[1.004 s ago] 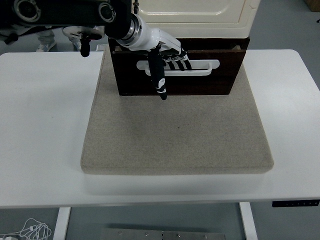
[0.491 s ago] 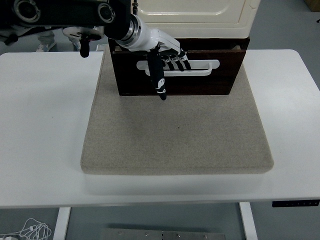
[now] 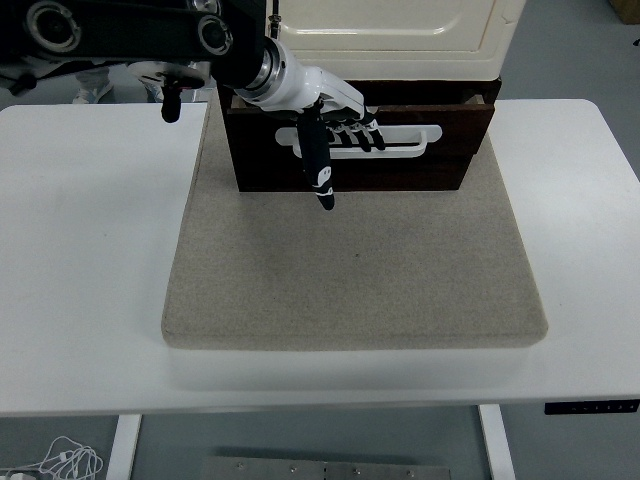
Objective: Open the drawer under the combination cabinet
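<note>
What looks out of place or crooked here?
Nothing stands out. The dark drawer sits square on the beige mat, and the left hand has its fingers hooked in the white handle.

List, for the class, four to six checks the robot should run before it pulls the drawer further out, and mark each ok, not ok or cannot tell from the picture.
1. Fingers hooked in the handle: the left hand has its fingers in the slot of the white handle. Ok.
2. Firm grip: how tightly the fingers close is hidden. Cannot tell.
3. Thumb free: it points down over the drawer front, apart from the mat. Ok.
4. Path ahead: the beige mat in front of the drawer is bare. Ok.
5. Cabinet steady: nothing shows whether the cream cabinet is fixed. Cannot tell.
6. Right arm out of the way: not in view. Ok.
</note>
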Controlling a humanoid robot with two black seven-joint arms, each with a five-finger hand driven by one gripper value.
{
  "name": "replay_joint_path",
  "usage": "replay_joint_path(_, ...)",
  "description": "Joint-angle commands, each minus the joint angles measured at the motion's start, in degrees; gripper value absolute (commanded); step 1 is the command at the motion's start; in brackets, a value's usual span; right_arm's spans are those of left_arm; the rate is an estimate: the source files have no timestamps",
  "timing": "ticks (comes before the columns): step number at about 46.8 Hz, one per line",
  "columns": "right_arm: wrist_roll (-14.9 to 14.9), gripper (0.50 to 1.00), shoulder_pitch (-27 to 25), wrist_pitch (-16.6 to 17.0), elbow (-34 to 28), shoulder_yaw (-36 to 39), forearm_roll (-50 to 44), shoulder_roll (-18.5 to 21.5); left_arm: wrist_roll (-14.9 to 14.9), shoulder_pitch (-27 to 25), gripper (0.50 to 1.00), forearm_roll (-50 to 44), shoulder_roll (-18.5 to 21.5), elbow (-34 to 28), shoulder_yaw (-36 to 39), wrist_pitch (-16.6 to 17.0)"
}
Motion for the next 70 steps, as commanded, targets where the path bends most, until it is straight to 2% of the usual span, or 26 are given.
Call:
replay_joint_path(1, 0.0, 0.926, 0.0, 0.0, 0.0, 0.0, 0.0, 0.0, 0.0, -0.2, 1.0, -0.1, 0.0, 0.1, -0.1, -0.5)
replay_joint_path(37, 0.0, 0.926, 0.0, 0.0, 0.0, 0.0, 0.0, 0.0, 0.0, -1.6, 1.0, -0.1, 0.6, -1.0, -0.2, -4.7)
replay_joint_path(70, 0.0, 0.926, 0.0, 0.0, 0.0, 0.0, 0.0, 0.0, 0.0, -2.9, 1.0, -0.4, 0.9, -3.0, -0.5, -6.7)
